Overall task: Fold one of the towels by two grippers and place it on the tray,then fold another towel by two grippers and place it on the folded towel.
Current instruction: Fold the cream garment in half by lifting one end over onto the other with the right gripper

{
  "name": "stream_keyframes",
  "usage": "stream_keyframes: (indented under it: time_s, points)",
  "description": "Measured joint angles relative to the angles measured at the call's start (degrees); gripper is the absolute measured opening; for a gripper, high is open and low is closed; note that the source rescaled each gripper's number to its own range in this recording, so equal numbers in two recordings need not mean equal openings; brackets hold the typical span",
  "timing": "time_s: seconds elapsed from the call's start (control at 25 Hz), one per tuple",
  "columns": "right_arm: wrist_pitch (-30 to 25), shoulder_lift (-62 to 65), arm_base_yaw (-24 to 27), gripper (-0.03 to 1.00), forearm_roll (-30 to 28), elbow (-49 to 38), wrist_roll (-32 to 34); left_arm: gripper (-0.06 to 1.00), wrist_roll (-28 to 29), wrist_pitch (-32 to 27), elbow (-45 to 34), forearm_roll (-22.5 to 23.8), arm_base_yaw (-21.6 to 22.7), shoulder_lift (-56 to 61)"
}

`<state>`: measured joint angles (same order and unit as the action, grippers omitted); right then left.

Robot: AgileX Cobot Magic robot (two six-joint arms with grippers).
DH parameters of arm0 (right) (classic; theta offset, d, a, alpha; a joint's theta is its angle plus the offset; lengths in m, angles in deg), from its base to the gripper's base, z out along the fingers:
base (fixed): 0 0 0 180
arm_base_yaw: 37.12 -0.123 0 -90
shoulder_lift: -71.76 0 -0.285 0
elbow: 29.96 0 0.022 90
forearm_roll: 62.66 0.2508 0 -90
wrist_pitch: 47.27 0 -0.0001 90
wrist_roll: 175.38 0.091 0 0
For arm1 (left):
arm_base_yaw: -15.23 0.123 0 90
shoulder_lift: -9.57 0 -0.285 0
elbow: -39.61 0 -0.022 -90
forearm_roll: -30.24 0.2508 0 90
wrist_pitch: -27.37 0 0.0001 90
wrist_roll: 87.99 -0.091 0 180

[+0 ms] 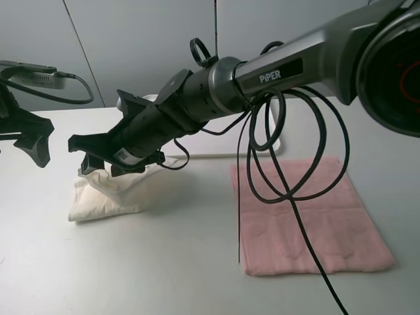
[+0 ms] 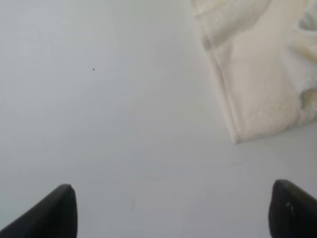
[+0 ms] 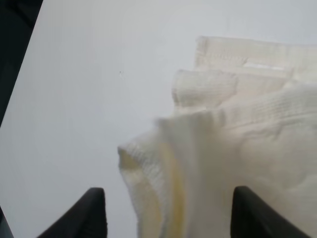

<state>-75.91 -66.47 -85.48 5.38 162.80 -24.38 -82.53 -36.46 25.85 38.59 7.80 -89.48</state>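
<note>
The cream towel lies bunched and partly folded on the table at the left. My right gripper reaches across from the right and hovers at the towel's far left corner. In the right wrist view its jaws stand apart, and a raised fold of the cream towel stands loose between them. My left gripper hangs at the far left, away from the towel. Its jaws are wide open over bare table, with a cream towel corner ahead. The pink towel lies flat at the right. The white tray sits behind, mostly hidden by the arm.
The right arm, lettered PIPER, crosses the middle of the scene, and its black cable loops dangle over the pink towel. Bare white table lies in front of both towels.
</note>
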Motion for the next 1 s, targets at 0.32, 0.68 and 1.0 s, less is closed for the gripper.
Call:
stream_keyframes:
  time_s: [0.32, 0.68, 1.0]
  points:
    - [-6.1, 7.1, 4.7, 0.79, -18.6, 0.0, -1.6, 0.99, -0.6, 0.0, 0.0, 0.0, 0.0, 0.0]
    - [-19.5, 9.6, 5.0, 0.84, -57.5, -0.1, 15.5, 0.99, -0.7, -0.4, 0.0, 0.0, 0.0, 0.0]
    - [-19.9, 7.8, 1.9, 0.84, -62.8, -4.0, 16.6, 0.99, -0.7, -0.4, 0.0, 0.0, 0.0, 0.0]
